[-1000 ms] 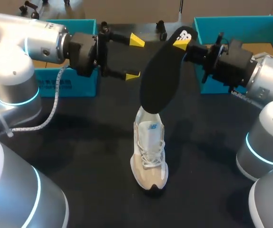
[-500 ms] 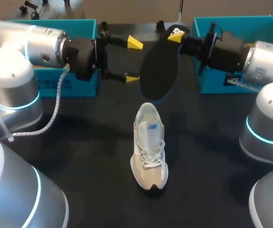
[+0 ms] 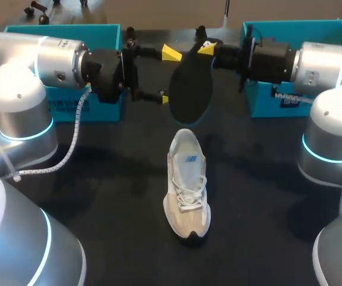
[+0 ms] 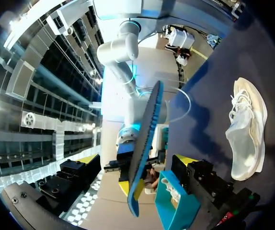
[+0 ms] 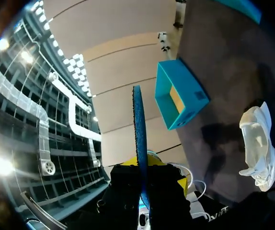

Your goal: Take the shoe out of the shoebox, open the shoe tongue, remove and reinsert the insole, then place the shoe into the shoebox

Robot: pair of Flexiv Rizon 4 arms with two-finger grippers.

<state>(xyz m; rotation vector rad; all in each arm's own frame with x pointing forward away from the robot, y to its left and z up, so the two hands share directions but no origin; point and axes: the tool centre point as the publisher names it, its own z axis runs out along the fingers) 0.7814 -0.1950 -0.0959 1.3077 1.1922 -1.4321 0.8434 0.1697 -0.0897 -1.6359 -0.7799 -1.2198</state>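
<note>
The right fingers (image 3: 205, 49) are pinched close together on the heel end of a thin black foam insole (image 3: 190, 89), one on each flat face. In the right wrist view the insole stands edge-on between them. It is held flat with its long axis close to level. Its broad toe end points toward the robot, clear above the heel opening of a white and beige mesh sneaker (image 3: 187, 185).

The left fingers (image 3: 171, 52) are spread wide and hold nothing. They point at the insole's edge from just beside it, and I cannot tell whether the lower tip touches its edge.

The sneaker lies alone and upright on its sole on the black surface (image 3: 99, 196), laces loose, tongue raised and toe toward the robot. Its long axis runs straight away from the robot, in line under the insole.

1 teal cardboard box (image 3: 108, 110) sits behind the left arm and a 2nd teal box (image 3: 263, 101) behind the right. I cannot tell which of the 2 is the shoebox.

Reinsertion probably depends on the right arm lowering the toe end into that opening. The soft upper may fold unless the left fingers steady it.
</note>
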